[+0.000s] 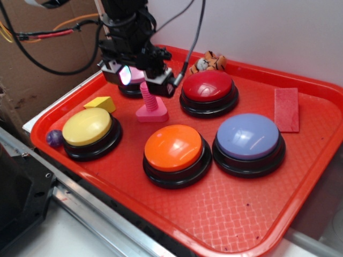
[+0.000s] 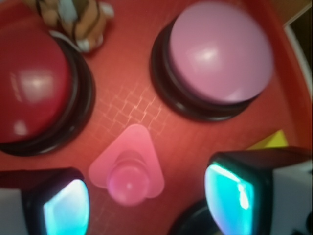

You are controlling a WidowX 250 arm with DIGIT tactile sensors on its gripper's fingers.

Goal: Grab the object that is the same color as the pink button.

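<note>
Your gripper (image 1: 140, 79) hangs directly over the pink bolt (image 1: 150, 105), jaws spread wide, one pad on each side of the shaft top and neither touching it. The bolt stands upright on the red tray (image 1: 236, 214). Just behind the bolt sits the pink button (image 2: 217, 51); beside that, the red button (image 1: 208, 91).

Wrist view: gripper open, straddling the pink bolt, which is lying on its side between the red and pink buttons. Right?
Not quite. The pink bolt stands upright on its flat base, threaded shaft pointing up at the camera; the exterior view shows the same. The rest holds: the gripper is open, fingers either side, with the red button and pink button beyond.
</note>
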